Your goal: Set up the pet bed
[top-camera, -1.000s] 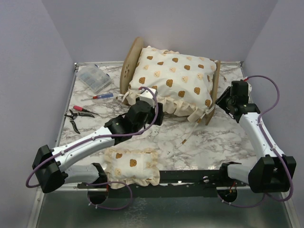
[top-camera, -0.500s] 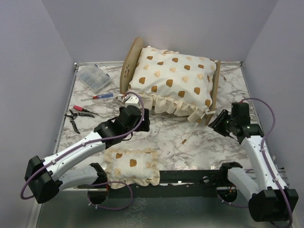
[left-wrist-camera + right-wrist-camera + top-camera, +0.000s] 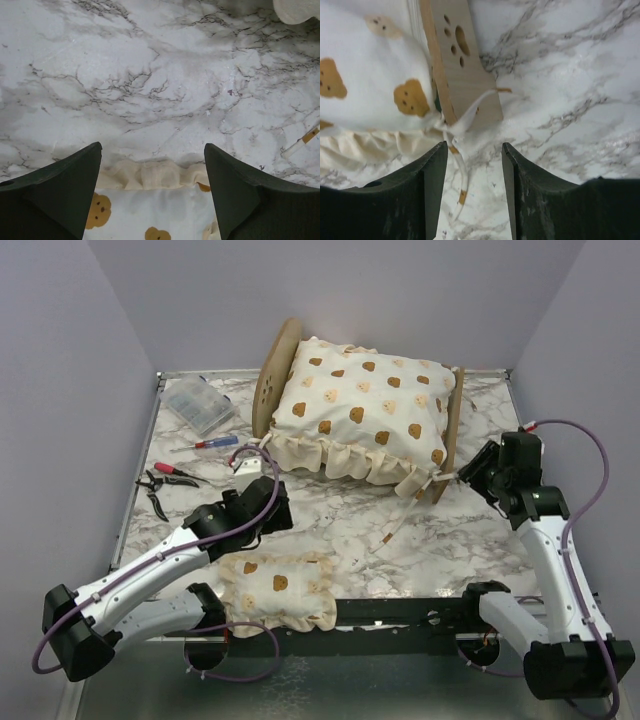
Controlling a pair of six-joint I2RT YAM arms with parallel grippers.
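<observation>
The pet bed point(image 3: 270, 375) is a plywood frame at the back of the table, with a large bear-print cushion point(image 3: 360, 405) lying on it. Its right end board point(image 3: 457, 55) has a paw-print cutout. My right gripper point(image 3: 474, 146) is open just in front of that board's lower corner point(image 3: 447, 480). A white tie string point(image 3: 463, 172) of the cushion lies on the table between its fingers, untouched. My left gripper point(image 3: 152, 146) is open above the far ruffled edge of the small bear-print pillow point(image 3: 150, 210). That pillow point(image 3: 278, 585) lies near the front edge.
A clear plastic parts box point(image 3: 198, 405) sits at the back left. In front of it lie a red-and-blue screwdriver point(image 3: 215, 443) and pliers point(image 3: 165, 480). Grey walls close in three sides of the marble table point(image 3: 340, 525).
My left arm has drawn back from the cushion's front-left corner toward the small pillow, opening wider. My right gripper swung near the frame's right end board and its jaws spread further apart.
</observation>
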